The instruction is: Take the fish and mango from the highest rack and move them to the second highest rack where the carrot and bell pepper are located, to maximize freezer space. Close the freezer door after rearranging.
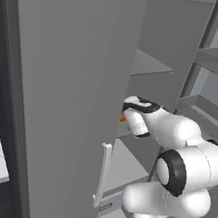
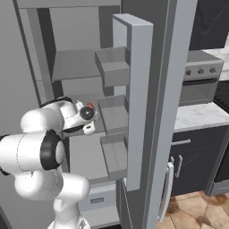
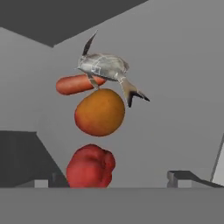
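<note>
Grey shelf [image 3: 175, 109] bears one fish [image 3: 105, 68], mango [image 3: 99, 112], carrot [image 3: 72, 84], pepper [image 3: 90, 166]; fingers [image 3: 181, 177] spread.

text: none legible | labels: none | brands: none | numbers: none

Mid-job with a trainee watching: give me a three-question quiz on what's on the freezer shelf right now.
1. True or false: the silver-grey fish lies beside the round orange mango on the same grey shelf.
2. Which item sits nearest the gripper? A) long orange-red carrot B) lumpy red bell pepper C) fish
3. Fill in: the gripper's jaws are ____.

Key: 1 true; 2 B; 3 open, holding nothing.
</note>
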Robot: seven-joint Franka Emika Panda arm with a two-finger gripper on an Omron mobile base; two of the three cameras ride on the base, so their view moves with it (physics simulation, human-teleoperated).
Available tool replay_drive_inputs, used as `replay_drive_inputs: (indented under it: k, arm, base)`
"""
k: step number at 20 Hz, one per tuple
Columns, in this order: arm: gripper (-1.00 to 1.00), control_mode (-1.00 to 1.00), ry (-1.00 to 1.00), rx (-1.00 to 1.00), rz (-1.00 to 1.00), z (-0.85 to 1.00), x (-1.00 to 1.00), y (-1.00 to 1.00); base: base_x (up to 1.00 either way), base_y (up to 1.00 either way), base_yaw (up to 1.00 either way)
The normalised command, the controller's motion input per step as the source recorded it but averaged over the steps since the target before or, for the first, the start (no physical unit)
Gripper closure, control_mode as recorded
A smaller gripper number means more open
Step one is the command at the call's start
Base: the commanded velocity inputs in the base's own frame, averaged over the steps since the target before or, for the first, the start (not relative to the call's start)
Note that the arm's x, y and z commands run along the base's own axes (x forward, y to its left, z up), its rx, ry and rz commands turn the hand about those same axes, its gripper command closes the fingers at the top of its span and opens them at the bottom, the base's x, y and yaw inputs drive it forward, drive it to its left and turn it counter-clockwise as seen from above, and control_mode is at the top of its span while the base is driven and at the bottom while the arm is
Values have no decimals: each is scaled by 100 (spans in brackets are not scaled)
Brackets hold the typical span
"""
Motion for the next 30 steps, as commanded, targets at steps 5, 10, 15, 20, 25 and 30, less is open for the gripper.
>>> replay_drive_inputs:
  k: [5, 10, 15, 20, 25, 30]
  arm:
    - [-100, -100, 0, 0, 0, 70, -51, -8]
    - [-100, -100, 0, 0, 0, 72, -63, -9]
    - [-100, -100, 0, 0, 0, 68, -71, -2]
    - [-100, -100, 0, 0, 0, 54, -78, 0]
    - [-100, -100, 1, 0, -6, 44, -76, 0]
    - [-100, -100, 12, -9, -7, 33, -74, 0]
  base:
    - [0, 0, 0]
    - [0, 0, 0]
    - [0, 0, 0]
    - [0, 0, 0]
    - [0, 0, 0]
    - [0, 0, 0]
